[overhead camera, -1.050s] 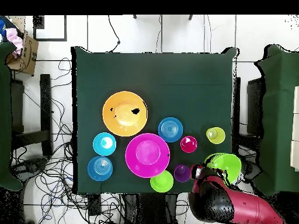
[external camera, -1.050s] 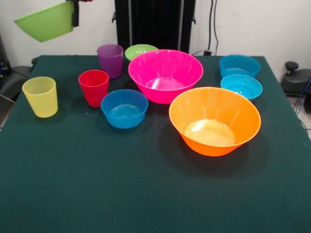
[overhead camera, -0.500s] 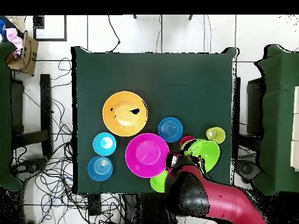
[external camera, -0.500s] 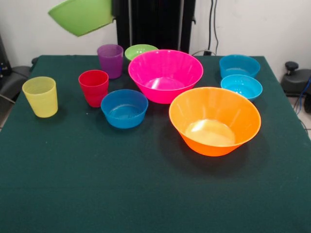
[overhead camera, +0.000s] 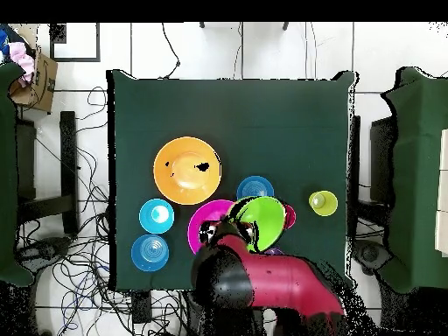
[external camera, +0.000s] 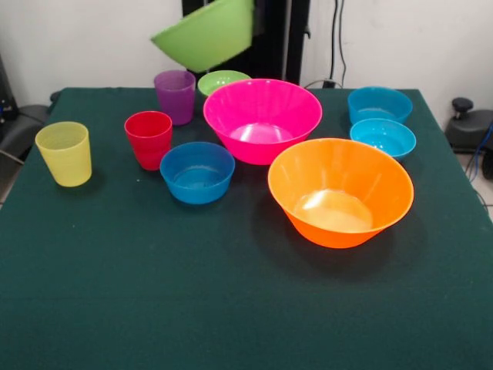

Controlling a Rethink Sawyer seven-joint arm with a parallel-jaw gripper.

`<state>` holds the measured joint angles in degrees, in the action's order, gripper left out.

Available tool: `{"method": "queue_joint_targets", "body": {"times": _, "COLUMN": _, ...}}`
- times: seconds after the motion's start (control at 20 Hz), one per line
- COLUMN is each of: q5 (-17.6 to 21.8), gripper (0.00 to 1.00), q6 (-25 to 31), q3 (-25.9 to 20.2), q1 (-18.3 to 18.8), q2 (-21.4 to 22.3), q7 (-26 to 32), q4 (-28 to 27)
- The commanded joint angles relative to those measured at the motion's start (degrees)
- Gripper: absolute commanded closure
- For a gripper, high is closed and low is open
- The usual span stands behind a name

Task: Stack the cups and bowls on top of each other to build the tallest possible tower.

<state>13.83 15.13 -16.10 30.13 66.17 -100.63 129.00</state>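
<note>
A medium green bowl (external camera: 206,35) hangs tilted in the air above the purple cup (external camera: 176,95) and the small green bowl (external camera: 222,80). My gripper (overhead camera: 234,225) is shut on its rim. From overhead this green bowl (overhead camera: 261,219) overlaps the pink bowl (overhead camera: 206,231) and hides most of the red cup (overhead camera: 290,216). On the table stand the pink bowl (external camera: 262,119), the orange bowl (external camera: 339,191), one blue bowl (external camera: 197,171), two more blue bowls (external camera: 379,102) (external camera: 383,137), the red cup (external camera: 149,139) and the yellow cup (external camera: 64,153). Nothing on the table is stacked.
The green table cloth (external camera: 154,308) reaches the near edge in the front view. Overhead, my arm (overhead camera: 262,289) covers the table's edge nearest the base. Cables (overhead camera: 74,262) and a cardboard box (overhead camera: 31,74) lie on the floor.
In the front view the arm has carried the green bowl from the far left to near the middle. It now hangs above the purple cup and the small green bowl, beside the pink bowl.
</note>
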Motion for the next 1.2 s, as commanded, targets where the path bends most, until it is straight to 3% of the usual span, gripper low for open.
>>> {"method": "queue_joint_targets", "body": {"times": 0.05, "q5": -0.54, "gripper": 1.00, "q6": -3.64, "q3": 7.04, "q1": -7.28, "q2": -14.19, "q7": -12.76, "q4": -8.03}}
{"method": "queue_joint_targets", "body": {"times": 0.2, "q5": 1.16, "gripper": 1.00, "q6": -7.50, "q3": 7.67, "q1": -6.29, "q2": -17.64, "q7": -11.62, "q4": -9.55}}
{"method": "queue_joint_targets", "body": {"times": 0.35, "q5": 2.21, "gripper": 1.00, "q6": -7.29, "q3": 7.49, "q1": -5.39, "q2": -18.14, "q7": -10.37, "q4": -11.03}}
{"method": "queue_joint_targets", "body": {"times": 0.8, "q5": 1.80, "gripper": 1.00, "q6": 1.12, "q3": 4.84, "q1": -1.61, "q2": -14.24, "q7": -4.56, "q4": -14.21}}
{"method": "queue_joint_targets", "body": {"times": 1.2, "q5": 2.76, "gripper": 1.00, "q6": -3.81, "q3": 7.23, "q1": -4.56, "q2": -17.85, "q7": -8.01, "q4": -15.33}}
